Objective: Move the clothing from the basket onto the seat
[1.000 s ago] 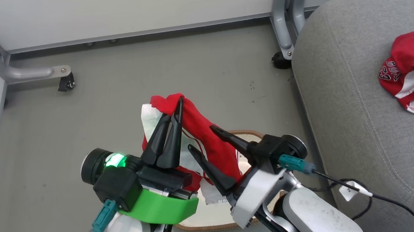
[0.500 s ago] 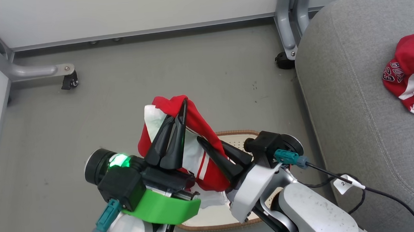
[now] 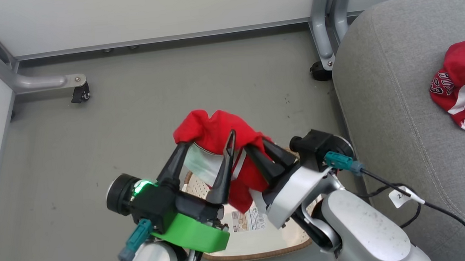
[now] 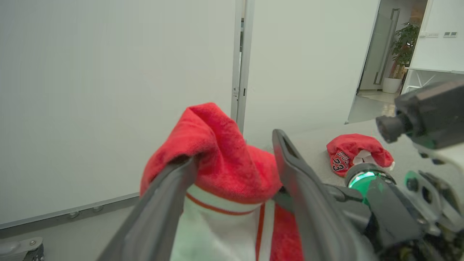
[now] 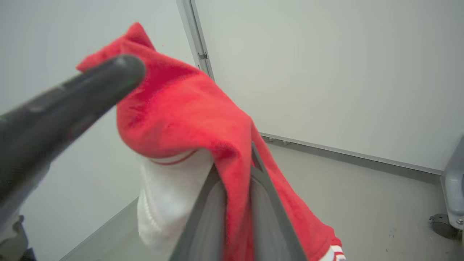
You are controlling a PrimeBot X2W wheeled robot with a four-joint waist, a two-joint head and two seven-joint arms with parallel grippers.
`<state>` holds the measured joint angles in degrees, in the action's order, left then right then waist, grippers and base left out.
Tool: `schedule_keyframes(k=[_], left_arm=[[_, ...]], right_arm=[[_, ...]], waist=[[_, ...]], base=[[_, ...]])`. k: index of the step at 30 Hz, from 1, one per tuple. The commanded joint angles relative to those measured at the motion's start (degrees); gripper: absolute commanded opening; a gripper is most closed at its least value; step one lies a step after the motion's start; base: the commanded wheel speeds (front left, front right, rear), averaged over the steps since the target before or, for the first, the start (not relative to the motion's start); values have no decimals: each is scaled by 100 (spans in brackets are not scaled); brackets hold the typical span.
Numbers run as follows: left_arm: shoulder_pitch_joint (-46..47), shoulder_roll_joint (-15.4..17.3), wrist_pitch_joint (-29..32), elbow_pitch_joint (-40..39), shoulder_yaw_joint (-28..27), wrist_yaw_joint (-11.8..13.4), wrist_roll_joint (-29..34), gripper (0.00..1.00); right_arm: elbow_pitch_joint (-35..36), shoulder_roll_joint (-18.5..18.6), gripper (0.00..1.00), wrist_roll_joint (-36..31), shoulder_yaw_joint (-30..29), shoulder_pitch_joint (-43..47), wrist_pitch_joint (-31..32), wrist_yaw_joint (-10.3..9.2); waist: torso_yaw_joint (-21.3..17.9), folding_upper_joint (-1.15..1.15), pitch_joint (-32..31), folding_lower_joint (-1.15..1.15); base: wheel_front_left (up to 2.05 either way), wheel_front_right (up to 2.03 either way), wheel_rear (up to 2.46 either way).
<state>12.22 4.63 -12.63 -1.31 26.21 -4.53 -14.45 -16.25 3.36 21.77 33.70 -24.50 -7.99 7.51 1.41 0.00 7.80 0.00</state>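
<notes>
Fingers of the left gripper (image 3: 207, 138) stand wide apart, where a second ago they were pressed together on the garment (image 3: 216, 125). The right gripper (image 3: 256, 145) has done the reverse: its fingers, spread a second ago, are now pinched narrow on the garment's red cloth. In the right wrist view the red cloth runs down between the two closed fingers (image 5: 214, 217). The garment is bunched up above the basket (image 3: 197, 188), clear of it. Its red top drapes over the left fingertips, and a white part with red stripes hangs between the two left fingers (image 4: 163, 210).

More of the basket shows than before, though the camera has also shifted a little. Its perforated inside lies under both grippers, with a printed label (image 3: 247, 219) on its bottom. It stands on the grey floor (image 3: 133, 113), close to the seat's left edge.

Farther right, on the seat (image 3: 399, 114), a second garment (image 3: 462, 77) lies crumpled near the right edge. It is red with white parts and white lettering, and it lies as it did a second ago.
</notes>
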Motion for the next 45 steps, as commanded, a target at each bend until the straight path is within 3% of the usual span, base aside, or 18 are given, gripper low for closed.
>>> schedule_keyframes(k=[1, 14, 23, 29, 45], left_arm=[[-100, 66, 59, 72, 61, -24, 42, 100], [-330, 258, 324, 487, 540, -103, 180, 100], [-345, 347, 374, 598, 663, -85, 225, 100], [-268, 428, 388, 531, 640, -26, 238, 100], [105, 675, 617, 269, 835, -85, 330, 100]], right_arm=[[2, 15, 0, -47, -72, -86, -56, -4], [-132, 66, 0, -161, -792, -101, -179, -4], [-172, 34, 0, -237, -1039, 66, -203, -4], [-146, 11, 0, -186, -1052, 49, -245, -3], [-167, -40, 0, -392, -1485, 66, -507, -3]], waist=[[14, 0, -12, 0], [57, 0, -39, 0], [-236, 0, -13, 0], [-739, 0, 91, 0], [-2546, 0, 662, 0]], base=[[0, 0, 0], [0, 0, 0], [0, 0, 0], [0, 0, 0], [0, 0, 0]])
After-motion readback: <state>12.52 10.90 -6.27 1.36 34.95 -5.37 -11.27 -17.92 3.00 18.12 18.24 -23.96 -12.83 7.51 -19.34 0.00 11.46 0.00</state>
